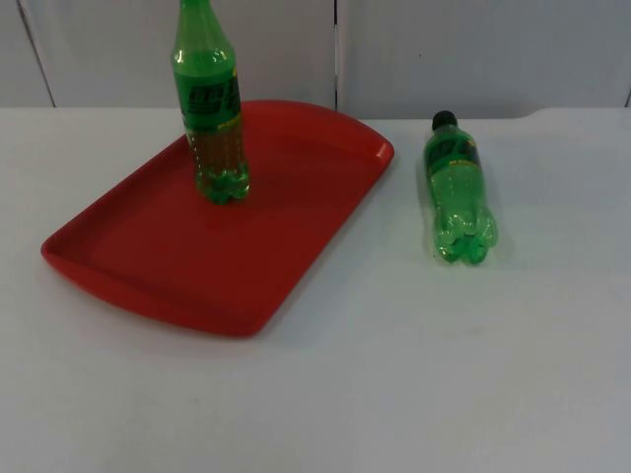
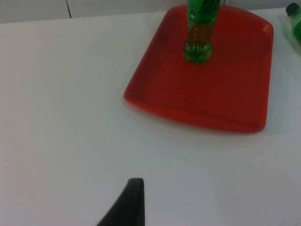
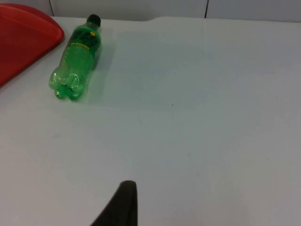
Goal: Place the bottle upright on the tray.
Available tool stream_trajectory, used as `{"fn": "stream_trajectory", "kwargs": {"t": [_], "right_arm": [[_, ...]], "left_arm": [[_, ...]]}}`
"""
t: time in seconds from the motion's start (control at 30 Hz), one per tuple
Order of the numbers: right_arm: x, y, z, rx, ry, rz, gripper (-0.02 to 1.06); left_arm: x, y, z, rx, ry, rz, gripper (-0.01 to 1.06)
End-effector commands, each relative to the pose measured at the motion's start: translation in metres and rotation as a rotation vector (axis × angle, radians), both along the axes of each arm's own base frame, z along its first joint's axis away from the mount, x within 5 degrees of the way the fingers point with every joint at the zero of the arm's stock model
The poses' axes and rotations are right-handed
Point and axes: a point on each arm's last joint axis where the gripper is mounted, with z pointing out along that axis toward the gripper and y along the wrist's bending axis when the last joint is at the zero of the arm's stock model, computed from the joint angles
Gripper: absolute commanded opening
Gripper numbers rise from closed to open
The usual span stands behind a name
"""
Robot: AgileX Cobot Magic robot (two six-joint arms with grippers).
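Note:
A red tray lies on the left half of the white table. One green bottle stands upright on the tray's far part, also seen in the left wrist view as the upright bottle on the tray. A second green bottle with a black cap lies on its side on the table right of the tray, cap toward the wall. The right wrist view has this lying bottle far ahead of my right gripper. My left gripper hangs over bare table, well short of the tray's near rim.
The grey partition wall closes the table's far edge just behind the tray and the lying bottle's cap. White table stretches in front of both. The tray's corner lies close to the lying bottle.

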Motion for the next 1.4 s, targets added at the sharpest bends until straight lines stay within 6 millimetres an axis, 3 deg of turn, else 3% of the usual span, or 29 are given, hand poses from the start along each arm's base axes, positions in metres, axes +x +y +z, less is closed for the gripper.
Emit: {"fn": "stream_trajectory", "kwargs": {"t": [0.0,0.7,0.87,0.97,1.03,1.13,1.17,1.3,1.33,1.37], "right_arm": [[0.000,-0.001,-0.001,-0.015,-0.002,-0.007,1.05],[0.000,0.000,-0.001,-0.023,-0.004,0.000,1.05],[0.000,0.000,0.013,-0.016,-0.015,0.004,1.05],[0.014,0.001,0.033,-0.016,0.033,0.004,1.05],[0.017,0.001,0.036,-0.015,0.043,0.003,1.05],[0.044,0.002,0.055,-0.017,0.127,0.005,1.05],[0.044,0.002,0.055,-0.017,0.127,0.005,1.05],[0.087,0.004,0.072,-0.020,0.213,0.005,1.05],[0.087,0.004,0.072,-0.020,0.213,0.005,1.05],[0.104,0.005,0.078,-0.021,0.226,0.006,1.05]], "left_arm": [[0.000,0.000,-0.001,-0.009,0.003,-0.003,1.05],[0.000,0.000,-0.001,-0.009,0.003,-0.003,1.05],[0.000,0.000,-0.001,-0.009,0.003,-0.003,1.05],[0.000,0.000,-0.001,-0.009,0.003,-0.003,1.05],[0.000,0.000,-0.001,-0.009,0.003,-0.003,1.05],[0.000,0.000,-0.001,-0.009,0.003,-0.003,1.05],[0.000,0.000,-0.001,-0.009,0.003,-0.003,1.05],[0.000,0.000,-0.001,-0.009,0.003,-0.003,1.05],[0.000,0.000,-0.001,-0.009,0.003,-0.003,1.05],[0.000,0.000,-0.001,-0.009,0.003,-0.003,1.05]]}}
